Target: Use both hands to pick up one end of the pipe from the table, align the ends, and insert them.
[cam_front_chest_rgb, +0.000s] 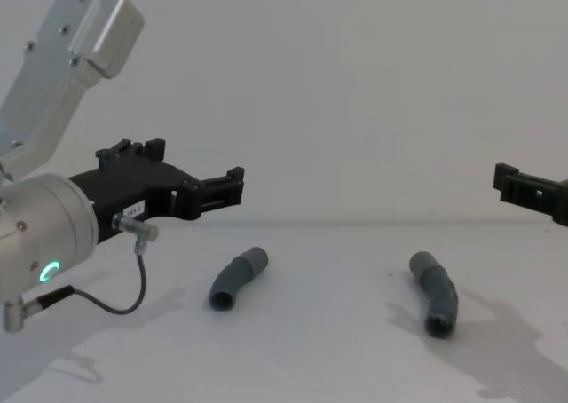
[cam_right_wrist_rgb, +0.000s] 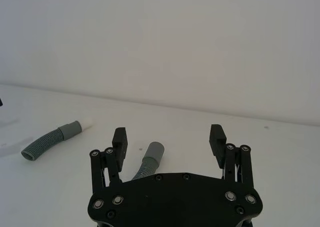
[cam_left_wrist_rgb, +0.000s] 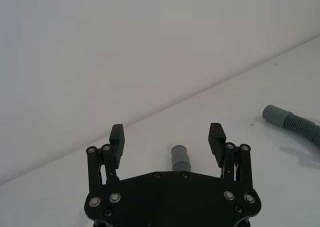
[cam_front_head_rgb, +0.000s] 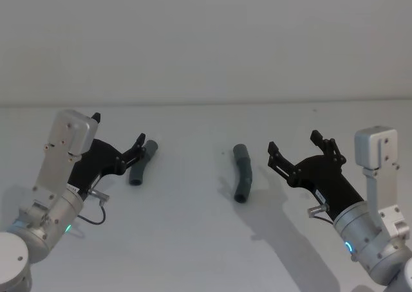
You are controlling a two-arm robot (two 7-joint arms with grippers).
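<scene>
Dark grey plastic, ribbed through the middle and smooth at both cuffs, makes up the left piece (cam_front_head_rgb: 143, 163) and the right piece (cam_front_head_rgb: 243, 173), two short, slightly bent tubes that lie well apart on the white counter (cam_front_head_rgb: 193, 240). We see the left piece slanting away toward the right, its near end a hollow mouth. In the right wrist view its other end is a smooth grey cuff. The right piece curves gently, and in the chest view its near end is a dark hollow mouth. The left pincer (cam_front_head_rgb: 118, 128) hangs above the counter just to the left of the left piece, its fingers (cam_left_wrist_rgb: 216, 137) spread wide and holding nothing. In the left wrist view we find one of that piece's cuffs in the gap between them, farther ahead. From the chest we see clear air between this pincer and the piece below it. The right pincer (cam_front_head_rgb: 293, 141) is to the right of the right piece, apart from it and raised off the counter, likewise spread and empty. In its wrist view the right piece's cuff sits between the fingers, closer to one of them. A green-cyan light (cam_front_chest_rgb: 49, 270) glows on the silver-grey body behind the left pincer.
</scene>
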